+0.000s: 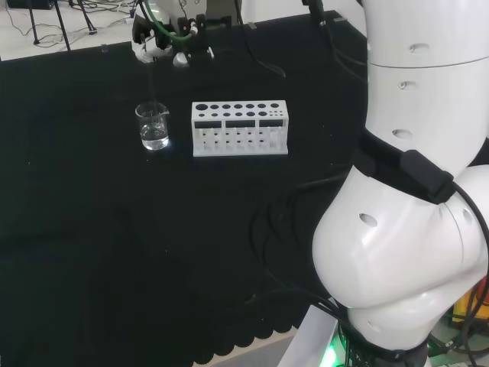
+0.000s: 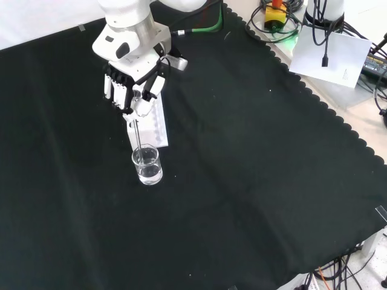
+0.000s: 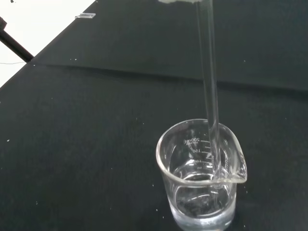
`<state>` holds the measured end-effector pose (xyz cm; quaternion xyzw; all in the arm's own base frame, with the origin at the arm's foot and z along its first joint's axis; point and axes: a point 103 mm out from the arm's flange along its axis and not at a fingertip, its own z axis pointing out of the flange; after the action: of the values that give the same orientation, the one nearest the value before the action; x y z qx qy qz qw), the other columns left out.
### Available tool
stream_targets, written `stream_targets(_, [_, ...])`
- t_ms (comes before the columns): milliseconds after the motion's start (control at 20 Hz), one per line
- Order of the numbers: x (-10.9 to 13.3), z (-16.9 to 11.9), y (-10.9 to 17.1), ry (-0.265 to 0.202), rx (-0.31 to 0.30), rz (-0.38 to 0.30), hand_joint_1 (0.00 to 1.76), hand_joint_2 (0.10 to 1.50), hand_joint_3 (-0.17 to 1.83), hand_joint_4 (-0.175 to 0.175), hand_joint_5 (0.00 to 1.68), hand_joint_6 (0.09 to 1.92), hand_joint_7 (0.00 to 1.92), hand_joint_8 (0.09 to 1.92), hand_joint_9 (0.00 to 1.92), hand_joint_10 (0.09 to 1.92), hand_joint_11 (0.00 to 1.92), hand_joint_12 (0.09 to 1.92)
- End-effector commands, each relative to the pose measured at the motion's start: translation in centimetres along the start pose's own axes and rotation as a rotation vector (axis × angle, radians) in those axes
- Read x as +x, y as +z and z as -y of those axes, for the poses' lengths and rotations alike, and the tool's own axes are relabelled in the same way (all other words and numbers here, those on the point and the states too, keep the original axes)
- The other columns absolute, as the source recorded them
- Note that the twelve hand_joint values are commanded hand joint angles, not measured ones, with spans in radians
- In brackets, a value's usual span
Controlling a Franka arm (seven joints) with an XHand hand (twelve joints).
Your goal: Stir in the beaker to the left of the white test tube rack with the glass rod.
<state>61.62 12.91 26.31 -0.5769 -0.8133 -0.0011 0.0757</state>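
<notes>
A clear glass beaker with some clear liquid stands on the black cloth, left of the white test tube rack in the head view. In the front view the beaker stands just below the rack. The hand hangs above the beaker, its fingers curled round the top of a glass rod. The rod runs straight down into the beaker, and its lower end sits in the liquid near the spout.
The rack's holes hold nothing that I can see. Black cables lie on the cloth by the arm's base in the head view. Boxes, papers and cables lie off the cloth's scalloped edge at the front view's upper right.
</notes>
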Motion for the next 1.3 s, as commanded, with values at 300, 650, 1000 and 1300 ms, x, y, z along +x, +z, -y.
stream_targets(300, [3.5, 1.4, -0.3, -0.024, -0.012, 0.003, 1.47, 1.08, 0.00, -0.175, 1.04, 0.60, 0.98, 1.34, 1.49, 1.09, 0.97, 1.06])
stream_targets(650, [3.6, -0.8, -0.2, -0.067, -0.023, -0.011, 1.47, 1.08, 0.00, -0.175, 1.04, 0.60, 0.98, 1.34, 1.49, 1.09, 0.97, 1.06])
stream_targets(1000, [0.0, -1.0, -0.4, -0.026, -0.018, -0.025, 1.47, 1.08, 0.00, -0.175, 1.04, 0.60, 0.98, 1.34, 1.49, 1.09, 0.97, 1.06])
stream_targets(1300, [-1.3, 1.3, -1.2, 0.019, -0.021, -0.008, 1.47, 1.08, 0.00, -0.175, 1.04, 0.60, 0.98, 1.34, 1.49, 1.09, 0.97, 1.06])
